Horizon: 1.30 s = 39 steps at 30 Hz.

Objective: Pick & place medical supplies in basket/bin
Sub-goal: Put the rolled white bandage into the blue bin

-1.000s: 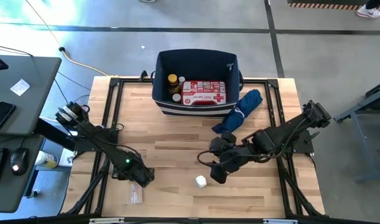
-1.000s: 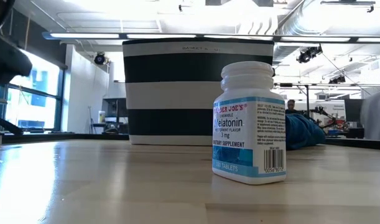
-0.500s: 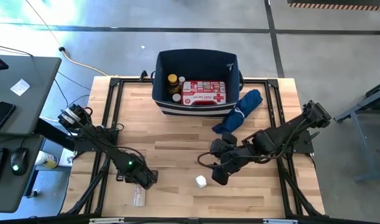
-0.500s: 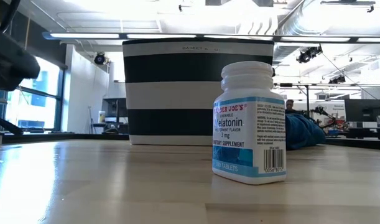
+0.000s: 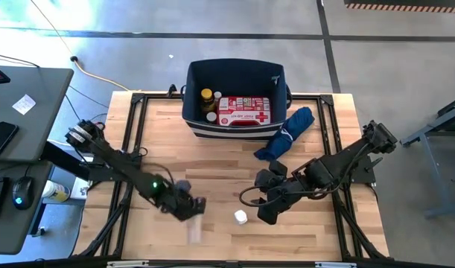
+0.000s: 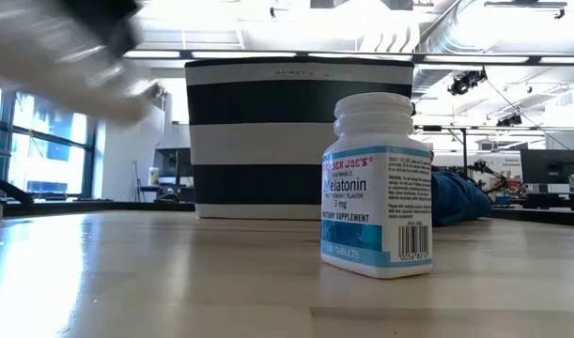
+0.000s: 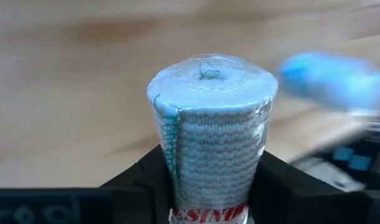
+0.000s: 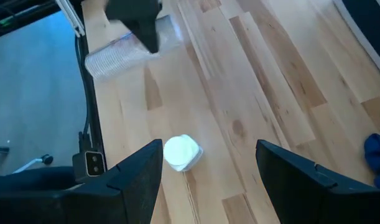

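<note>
From above, we see the left end effector (image 5: 191,210) over the front of the worktop (image 5: 212,179), gripping a wrapped roll (image 5: 194,228) that juts toward the front edge, blurred. The right end effector (image 5: 263,212) hovers just beside a small white bottle (image 5: 241,217), which stands on the wood on its left side, apart from its fingers. The bin (image 5: 237,99) sits at the back edge with a first aid pouch (image 5: 243,110) and an amber bottle (image 5: 207,99) inside. A blue bundle (image 5: 287,132) lies against the bin's right corner.

At worktop level, the white bottle (image 6: 376,185) stands upright in the foreground, its label reading melatonin. The striped bin (image 6: 298,139) rises behind it, and the bundle (image 6: 458,199) shows low to the right. A pale blur crosses the upper left corner; it is the roll in the left end effector.

From the left wrist, the roll (image 7: 209,130), a knitted bandage in clear wrap, stands clamped between the two dark fingers (image 7: 140,185), its end toward the camera. A blue blur lies beyond it.

From the right wrist, the fingers (image 8: 137,172) stand wide apart, holding nothing. The white bottle (image 8: 181,152) lies between and slightly ahead of them, touching neither. Farther off, the left end effector (image 8: 137,17) carries the roll (image 8: 114,56) above the wood.
</note>
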### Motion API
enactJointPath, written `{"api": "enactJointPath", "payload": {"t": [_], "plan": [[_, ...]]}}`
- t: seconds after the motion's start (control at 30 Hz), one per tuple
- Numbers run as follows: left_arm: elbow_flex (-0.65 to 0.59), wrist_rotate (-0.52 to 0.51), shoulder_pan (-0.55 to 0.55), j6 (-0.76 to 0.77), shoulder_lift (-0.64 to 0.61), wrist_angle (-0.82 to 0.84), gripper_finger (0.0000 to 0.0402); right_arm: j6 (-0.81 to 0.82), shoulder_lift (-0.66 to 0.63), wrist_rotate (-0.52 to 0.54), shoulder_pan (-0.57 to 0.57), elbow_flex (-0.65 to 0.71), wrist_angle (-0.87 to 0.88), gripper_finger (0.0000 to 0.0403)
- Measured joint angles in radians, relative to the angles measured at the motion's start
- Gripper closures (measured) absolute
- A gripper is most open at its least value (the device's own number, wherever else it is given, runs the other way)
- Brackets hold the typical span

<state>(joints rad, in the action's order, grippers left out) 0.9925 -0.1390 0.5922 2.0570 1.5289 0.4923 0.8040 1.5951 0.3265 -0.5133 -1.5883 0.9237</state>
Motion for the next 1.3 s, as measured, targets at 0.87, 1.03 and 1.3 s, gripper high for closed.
{"api": "enactJointPath", "payload": {"t": [0.87, 1.03, 1.3], "plan": [[0.611, 0.018, -0.936, -1.407, -0.124, 0.112, 0.0202, 0.157, -0.151, 0.314, 0.187, 0.000, 0.072, 0.0155], [0.611, 0.139, -1.112, -1.463, -0.063, 0.211, 0.0202, 0.102, -0.151, 0.266, 0.289, 0.000, 0.010, 0.0155], [0.611, 0.283, -1.209, -1.534, 0.089, 0.286, 0.0202, 0.049, -0.151, 0.151, 0.410, 0.000, -0.035, 0.0155]]}}
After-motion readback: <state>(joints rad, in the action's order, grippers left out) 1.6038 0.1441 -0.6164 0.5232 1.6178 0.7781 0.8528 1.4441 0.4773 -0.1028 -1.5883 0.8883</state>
